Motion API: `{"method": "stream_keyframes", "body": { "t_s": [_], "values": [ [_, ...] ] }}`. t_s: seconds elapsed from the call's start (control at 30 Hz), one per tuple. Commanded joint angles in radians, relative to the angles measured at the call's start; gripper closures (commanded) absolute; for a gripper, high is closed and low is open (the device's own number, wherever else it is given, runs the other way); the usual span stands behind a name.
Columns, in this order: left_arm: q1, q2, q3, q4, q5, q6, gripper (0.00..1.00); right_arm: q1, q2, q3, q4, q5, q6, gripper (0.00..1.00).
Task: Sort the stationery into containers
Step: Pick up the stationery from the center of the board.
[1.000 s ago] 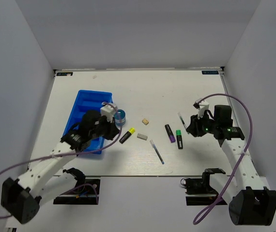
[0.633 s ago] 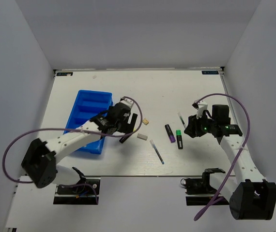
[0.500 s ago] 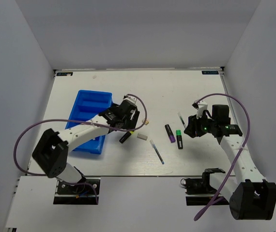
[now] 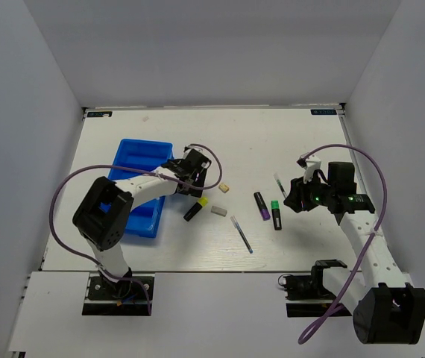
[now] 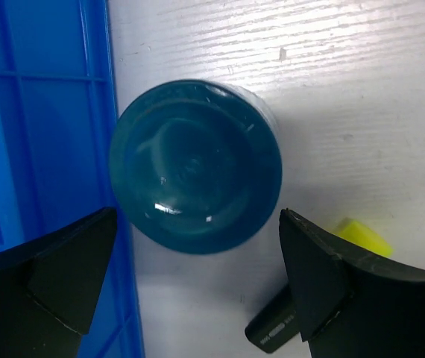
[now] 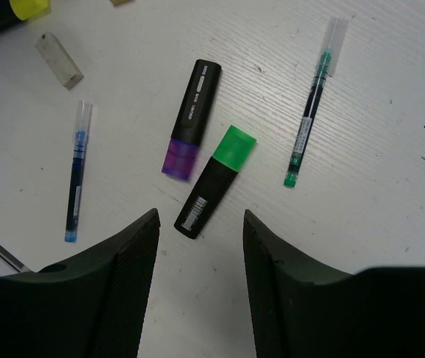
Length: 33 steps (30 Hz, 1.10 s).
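L gripper (image 5: 197, 220) is open wide. The round teal jar (image 5: 195, 165) sits right under it, btwn the two fingers (image 5: 71, 276), one finger on each side. I can't tell if they touch it. The jar stands on the table (image 5: 347, 89), just outside the blue tray (image 5: 56, 149), right by the tray wall. Past the other finger lies the yellow highlighter (image 4: 195, 209). Its cap is near the jar but not touching.

R gripper (image 6: 199, 216) is open too, about mid wide, w/ nothing in it. It hangs above the table. The black end of the green highlighter (image 6: 214, 183) lies down below, btwn its fingertips. The purple highlighter (image 6: 190, 119) is just ahead, its cap close to the green cap. A thin blue pen (image 6: 77, 171) is off to one side, and a clear pen w/ green ink (image 6: 313, 101) is off to the other. A white eraser (image 6: 58, 61) is farther ahead, past the blue pen. The beige eraser (image 4: 224, 187) lies btwn both grippers, nearer the L one.
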Motion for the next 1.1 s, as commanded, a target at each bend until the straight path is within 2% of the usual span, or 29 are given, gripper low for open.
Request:
{"method": "stream_keyframes", "body": {
  "t_s": [0.0,0.43,0.53,0.57,0.67,0.7,0.77,0.8,0.87,0.93,1.07],
  "values": [
    [0.017,0.016,0.041,0.055,-0.012,0.003,0.0,0.0,-0.012,0.004,-0.001,-0.019,-0.007,0.48],
    [0.05,0.076,0.076,0.173,0.082,0.043,0.03,0.0,0.027,0.004,-0.019,-0.033,-0.022,0.48],
    [0.06,0.076,0.085,0.169,0.102,0.046,0.08,0.0,0.034,0.005,-0.022,-0.034,-0.028,0.46],
    [0.062,0.076,0.089,0.162,0.107,0.048,0.16,0.0,0.035,0.005,-0.022,-0.031,-0.027,0.46],
    [0.062,0.076,0.09,0.149,0.114,0.048,0.27,-0.001,0.04,0.007,-0.019,-0.028,-0.031,0.46],
    [0.063,0.073,0.09,0.15,0.117,0.048,0.42,0.0,0.04,0.009,-0.025,-0.027,-0.032,0.46],
    [0.063,0.064,0.092,0.141,0.123,0.045,0.6,0.0,0.041,0.009,-0.024,-0.028,-0.035,0.46],
    [0.062,0.061,0.096,0.138,0.131,0.045,0.76,-0.003,0.04,0.009,-0.021,-0.028,-0.036,0.46],
    [0.063,0.038,0.113,0.12,0.142,0.045,0.89,0.0,0.04,0.009,-0.025,-0.031,-0.036,0.46],
    [0.062,0.003,0.166,0.092,0.163,0.045,1.0,0.0,0.037,0.009,-0.028,-0.034,-0.035,0.46],
    [0.065,-0.042,0.32,0.002,0.179,0.071,1.0,-0.001,0.031,0.007,-0.03,-0.034,-0.036,0.48]
  ]
}}
